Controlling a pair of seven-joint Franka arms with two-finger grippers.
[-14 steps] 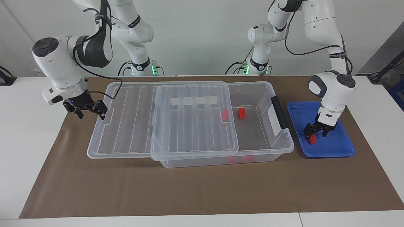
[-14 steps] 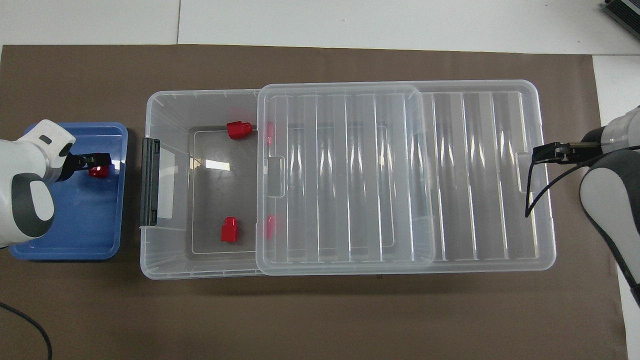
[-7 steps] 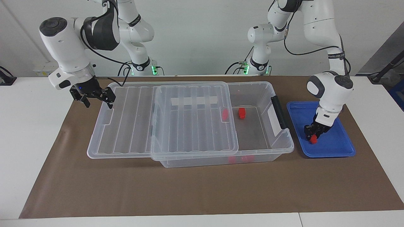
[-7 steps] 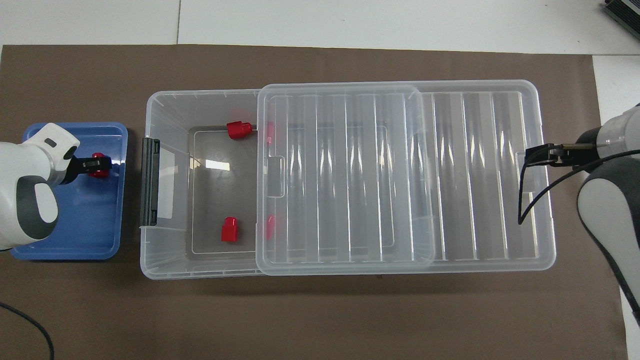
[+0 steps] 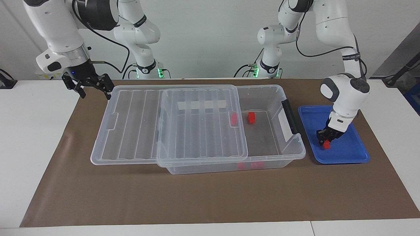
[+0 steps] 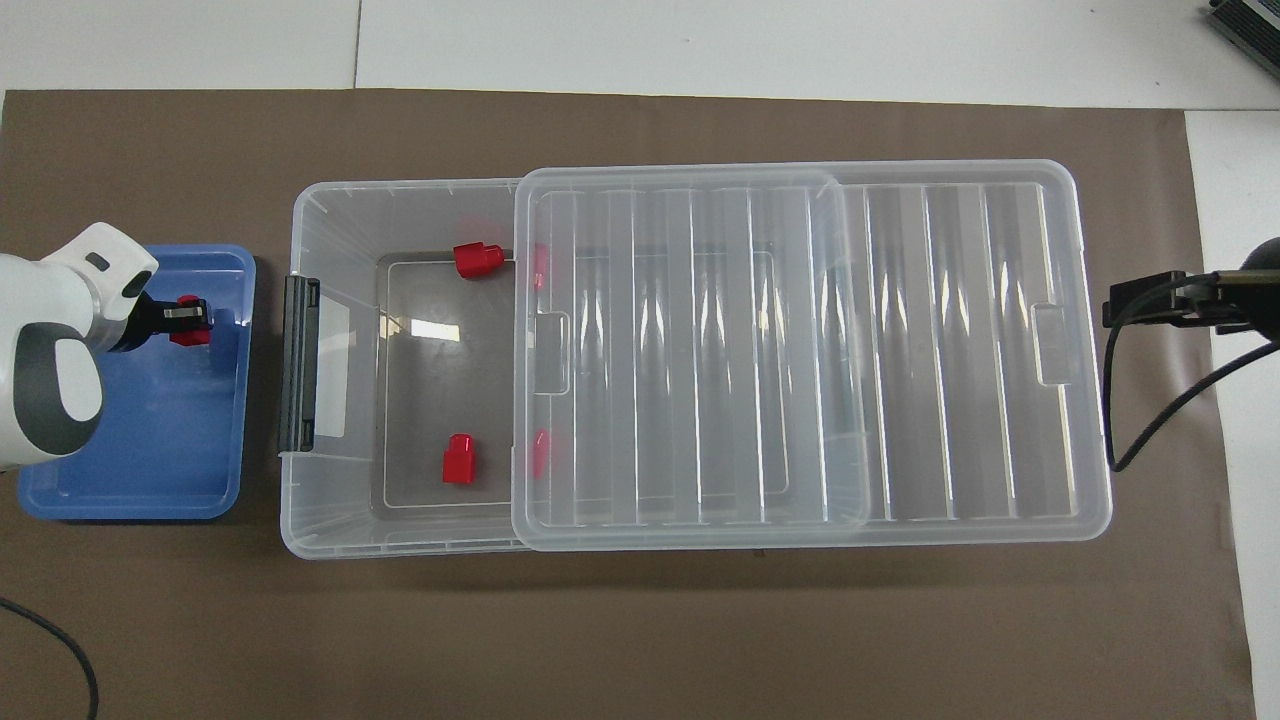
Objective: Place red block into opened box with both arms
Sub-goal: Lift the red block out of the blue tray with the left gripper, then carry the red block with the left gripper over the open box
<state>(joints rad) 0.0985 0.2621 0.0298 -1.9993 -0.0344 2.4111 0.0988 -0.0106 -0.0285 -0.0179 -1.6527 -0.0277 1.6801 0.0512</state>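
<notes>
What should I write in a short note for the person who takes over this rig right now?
Left gripper: shut on the red block in the blue tray, block not yet lifted.
Right gripper: open, empty, raised over the brown mat just off the lid's end.
Box: open at the left arm's end; clear lid slid toward the right arm's end.
Done: lid slid open, block gripped. Other red blocks already lie in the box.
Left: lift the block, carry it over the opening, release.
</notes>
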